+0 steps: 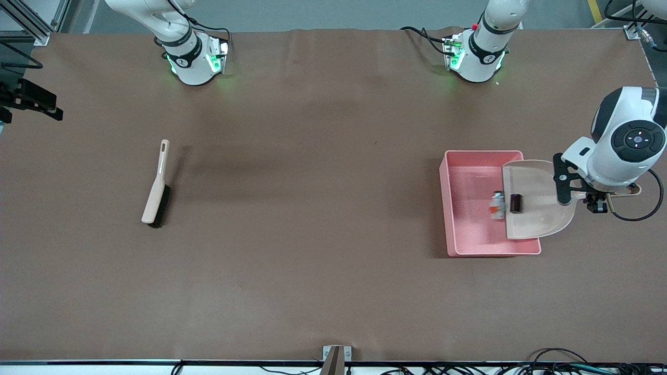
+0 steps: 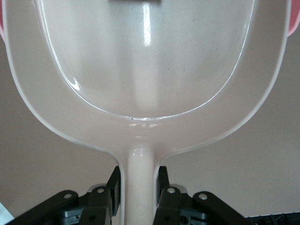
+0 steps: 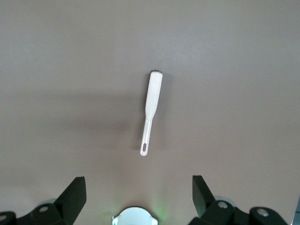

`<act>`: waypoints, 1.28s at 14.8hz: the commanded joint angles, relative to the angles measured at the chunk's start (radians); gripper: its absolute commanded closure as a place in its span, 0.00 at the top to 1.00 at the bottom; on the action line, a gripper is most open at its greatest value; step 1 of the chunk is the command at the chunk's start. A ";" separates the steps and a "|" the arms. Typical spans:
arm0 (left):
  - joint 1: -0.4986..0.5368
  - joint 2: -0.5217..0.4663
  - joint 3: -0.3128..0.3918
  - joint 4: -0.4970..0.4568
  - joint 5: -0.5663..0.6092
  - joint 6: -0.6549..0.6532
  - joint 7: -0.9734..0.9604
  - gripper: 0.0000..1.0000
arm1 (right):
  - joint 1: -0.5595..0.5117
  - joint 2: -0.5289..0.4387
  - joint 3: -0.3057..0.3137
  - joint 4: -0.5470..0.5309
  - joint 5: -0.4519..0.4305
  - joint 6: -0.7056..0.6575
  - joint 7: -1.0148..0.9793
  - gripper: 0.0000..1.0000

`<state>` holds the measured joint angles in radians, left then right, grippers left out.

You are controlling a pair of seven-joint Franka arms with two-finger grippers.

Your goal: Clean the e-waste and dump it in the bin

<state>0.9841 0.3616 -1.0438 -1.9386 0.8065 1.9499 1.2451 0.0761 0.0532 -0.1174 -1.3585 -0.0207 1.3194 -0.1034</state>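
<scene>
Whitish-grey component (image 1: 498, 204), maroon block (image 1: 516, 202), pink bin (image 1: 471, 172)

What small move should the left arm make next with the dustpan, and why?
Probably tip the dustpan a little further over the bin. The left gripper has its jaws shut on the handle, and the maroon block sits near the pan's lip, not yet in the bin, while the whitish-grey piece is already past the lip.
</scene>
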 commanded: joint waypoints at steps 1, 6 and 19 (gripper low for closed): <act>-0.002 -0.018 -0.010 0.018 0.020 -0.029 -0.013 0.14 | -0.010 -0.013 -0.004 -0.014 -0.016 0.030 0.010 1.00; -0.001 -0.018 -0.093 0.110 0.000 -0.109 -0.010 0.14 | -0.052 -0.013 -0.013 -0.016 -0.015 0.055 0.010 1.00; -0.327 0.222 -0.250 0.210 -0.083 -0.129 -0.522 0.14 | -0.027 -0.004 -0.004 -0.031 -0.001 0.110 0.048 1.00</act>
<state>0.7250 0.4684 -1.3087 -1.7625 0.6915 1.7929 0.7735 0.0516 0.0600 -0.1244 -1.3718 -0.0223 1.4148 -0.0736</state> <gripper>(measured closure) 0.661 0.000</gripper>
